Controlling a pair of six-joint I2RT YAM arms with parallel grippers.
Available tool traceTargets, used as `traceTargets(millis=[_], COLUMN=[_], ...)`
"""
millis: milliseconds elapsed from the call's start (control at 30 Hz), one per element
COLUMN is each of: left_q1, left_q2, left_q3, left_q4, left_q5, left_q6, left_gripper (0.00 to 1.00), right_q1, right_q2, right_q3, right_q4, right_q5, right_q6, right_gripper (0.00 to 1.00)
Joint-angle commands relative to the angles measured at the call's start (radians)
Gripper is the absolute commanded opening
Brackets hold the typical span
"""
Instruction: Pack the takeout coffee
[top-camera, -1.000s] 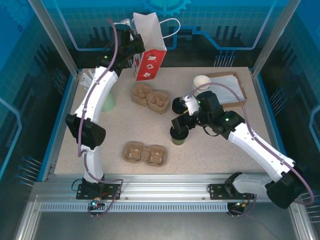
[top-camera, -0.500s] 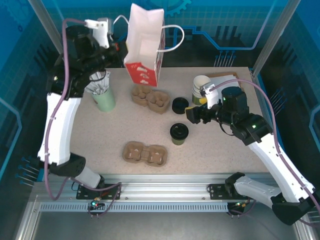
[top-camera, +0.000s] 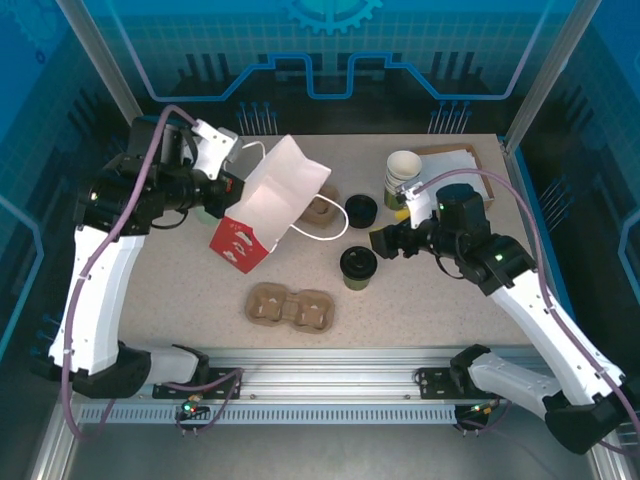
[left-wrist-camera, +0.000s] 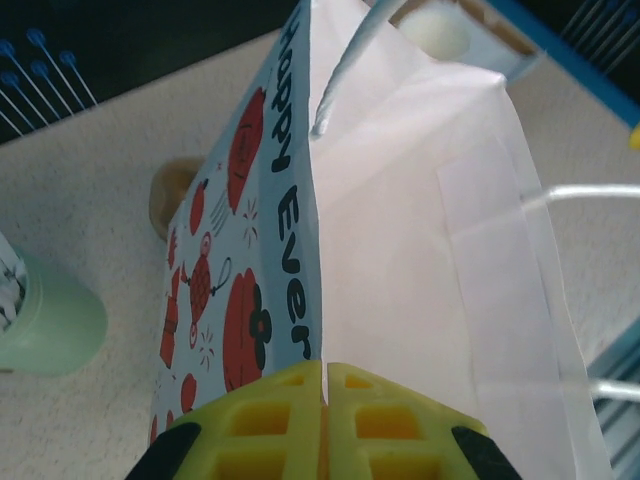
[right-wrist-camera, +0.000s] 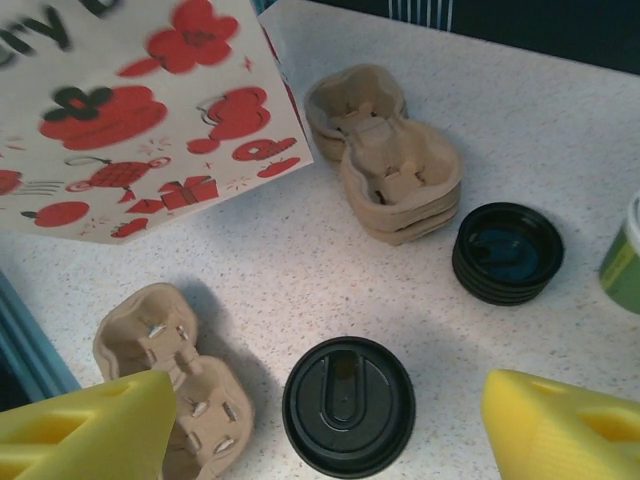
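The takeout coffee (top-camera: 358, 266) is standing upright on the table (top-camera: 420, 312), lid on, a little right of centre. Starting from the left, we are keeping the left tool (top-camera: 228, 186) pinched together on the top edge of the paper bag (top-camera: 268, 205). The bag is hanging tilted with its mouth turned rightward, and we cannot tell whether its base is touching the table. Right of the bag, the coffee is sitting near the pulp cup carrier (top-camera: 290, 306) and the stack of lids (top-camera: 361, 210), touching neither. Further right, we are hovering the right tool (top-camera: 385, 241) with its fingers spread apart and nothing between them. The coffee is lying just left of and below that tool, its long axis vertical, so the right arm is the nearer one. We are judging the coming move to be a descent straddling the cup.
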Motion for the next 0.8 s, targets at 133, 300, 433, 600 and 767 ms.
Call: traceTargets(millis=[133, 300, 433, 600, 767], left_q1=[0.011, 0.022, 0.031, 0.037, 0.043], left_q2=[0.024, 0.019, 0.006, -0.026, -0.069], left_q3=[0.013, -0.005, -0.029, -0.073, -0.145], left_q4=[-0.097, -0.125, -0.115, -0.081, -0.023], left_q5=[-0.048, -0.122, -0.174, -0.200, -0.208], left_q6=[0.125, 0.161, 0.171, 0.161, 0.159], left_gripper=[0.00, 0.00, 0.00, 0.00, 0.00], right_q1=[0.005, 0.056, 0.065, 0.081, 0.092], right_q2=[0.208, 0.400, 0.554, 0.722, 0.845], right_q3=[0.017, 0.088, 0.153, 0.243, 0.320], right_q4=[0.135, 0.178, 0.185, 0.174, 0.159], right_q5=[-0.055, 0.040, 0.103, 0.109, 0.112], right_q6=[0.067, 0.058, 0.038, 0.019, 0.017], right_gripper=[0.82, 0.85, 0.87, 0.85, 0.82])
